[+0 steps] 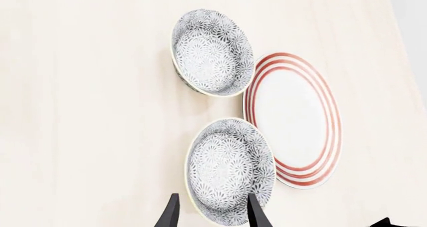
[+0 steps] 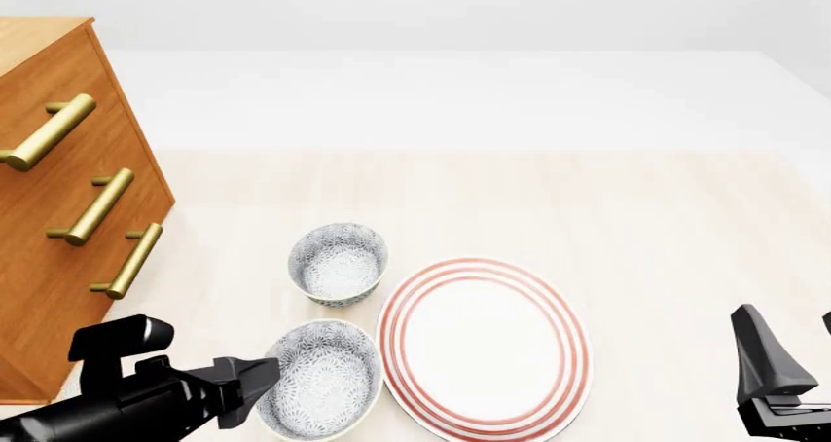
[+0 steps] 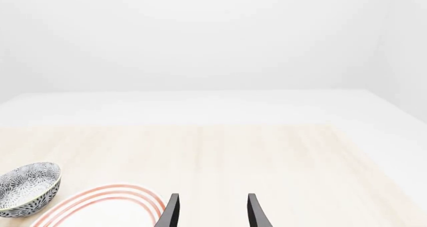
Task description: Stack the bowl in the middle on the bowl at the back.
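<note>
I have 2 speckled bowls on the tabletop (image 2: 675, 218), lined up one behind the other just left of the red-ringed plate (image 2: 484, 358). The bowl in the middle (image 2: 319, 380) sits nearest my side, its rim just beside the plate's edge; the bowl at the back (image 2: 338, 261) stands upright a little farther away, apart from its twin. My left claw (image 1: 212, 214) is open, its 2 fingers straddling the near rim of the bowl in the middle in the left wrist view, one finger over the bowl's inside and one outside it; I cannot tell whether they touch it. My right claw (image 3: 212, 213) is also open, holding nothing, low at the right, well apart from the bowls. A wooden drawer unit (image 2: 58, 208) with brass handles stands at the left.
</note>
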Tool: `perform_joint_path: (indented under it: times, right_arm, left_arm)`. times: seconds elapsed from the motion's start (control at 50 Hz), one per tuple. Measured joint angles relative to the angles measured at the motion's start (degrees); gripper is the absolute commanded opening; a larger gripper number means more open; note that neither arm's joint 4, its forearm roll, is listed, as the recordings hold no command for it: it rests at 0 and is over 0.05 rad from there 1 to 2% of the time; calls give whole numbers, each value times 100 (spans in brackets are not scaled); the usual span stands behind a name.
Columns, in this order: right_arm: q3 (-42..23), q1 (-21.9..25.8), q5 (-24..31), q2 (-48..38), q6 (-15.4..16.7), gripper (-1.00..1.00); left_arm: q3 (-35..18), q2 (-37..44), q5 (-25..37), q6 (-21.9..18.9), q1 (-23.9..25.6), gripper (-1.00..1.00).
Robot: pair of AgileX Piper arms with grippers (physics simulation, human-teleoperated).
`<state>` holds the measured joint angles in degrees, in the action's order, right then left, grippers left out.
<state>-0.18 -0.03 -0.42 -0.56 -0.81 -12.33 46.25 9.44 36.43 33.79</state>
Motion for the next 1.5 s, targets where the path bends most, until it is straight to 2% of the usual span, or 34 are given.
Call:
perform_joint_path:
  times: [0.2, 0.46, 0.9, 0.92, 1.2, 1.32, 1.5]
  right_arm:
    - [0, 0, 1, 2, -2, 100]
    - [0, 0, 1, 3, -1, 100]
    - [-2, -1, 6, 8, -2, 100]
    - [-2, -1, 7, 8, -2, 100]
    - [-2, 0, 4, 2, 0, 100]
    - [-1, 3, 1, 0, 7, 100]
    - [-2, 8, -2, 0, 21, 100]
  left_arm:
    - [209, 498, -665, -65, -234, 100]
    - [542, 1508, -2085, 99, -418, 100]
    - [885, 3203, -4216, 447, -343, 100]
    - [885, 3241, -4264, 456, -326, -100]
    - [803, 3201, -4237, 504, -142, -100]
    - [720, 2789, -3813, 485, -123, -100]
    - [471, 1814, -2740, 430, -78, -100]
